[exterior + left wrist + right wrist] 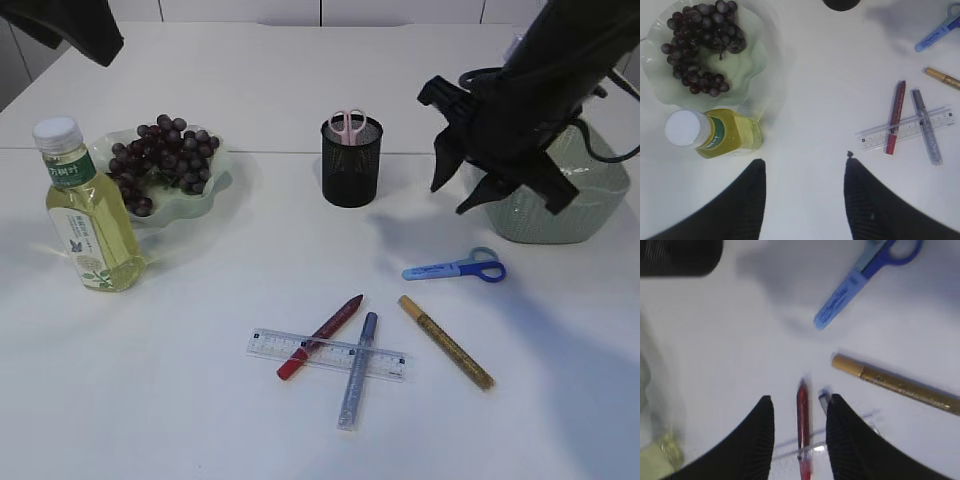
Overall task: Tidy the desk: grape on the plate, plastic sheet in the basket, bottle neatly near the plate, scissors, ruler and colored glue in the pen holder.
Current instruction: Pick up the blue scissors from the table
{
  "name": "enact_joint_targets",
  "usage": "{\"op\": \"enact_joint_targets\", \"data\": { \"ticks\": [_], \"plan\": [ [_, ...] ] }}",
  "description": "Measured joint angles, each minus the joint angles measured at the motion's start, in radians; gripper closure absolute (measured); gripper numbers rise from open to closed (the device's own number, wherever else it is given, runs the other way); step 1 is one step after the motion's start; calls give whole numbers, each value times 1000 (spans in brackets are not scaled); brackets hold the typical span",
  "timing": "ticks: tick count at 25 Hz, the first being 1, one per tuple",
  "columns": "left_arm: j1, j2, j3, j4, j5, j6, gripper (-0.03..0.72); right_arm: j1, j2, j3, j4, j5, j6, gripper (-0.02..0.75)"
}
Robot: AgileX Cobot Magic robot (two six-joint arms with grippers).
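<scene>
Exterior: grapes [160,160] already on plate [222,172], bottle [87,212] upright just beside it; pink scissors [348,125] in pen holder [351,160]; blue scissors [458,268], ruler [328,354] and three glue pens still on the desk.

Left wrist: left gripper [805,170] open, empty, above bare table near the bottle.

Right wrist: right gripper [799,407] part-open, empty, well above the table near the green basket.

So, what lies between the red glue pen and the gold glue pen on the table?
The silver glue pen lies between the red glue pen and the gold glue pen, resting across the ruler; the exterior view shows it best.
</scene>
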Motion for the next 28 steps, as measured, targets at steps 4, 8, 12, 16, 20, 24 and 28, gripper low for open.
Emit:
{"op": "enact_joint_targets", "data": {
  "ticks": [4,8,12,16,20,24,28],
  "plan": [
    [0,0,0,0,0,0,317,0,9,0,-104,-12,239,462],
    [0,0,0,3,0,0,317,0,49,0,-108,-36,315,462],
    [0,0,0,4,0,0,317,0,77,0,-118,-48,334,462],
    [0,0,0,-1,0,0,317,-6,82,0,-193,-63,338,462],
    [0,0,0,7,0,0,317,-12,111,0,-183,-58,364,462],
    [0,0,0,43,0,0,317,-12,155,0,-122,-111,401,462],
    [0,0,0,56,0,0,317,-12,179,0,-119,-158,428,462]
  ]
}}
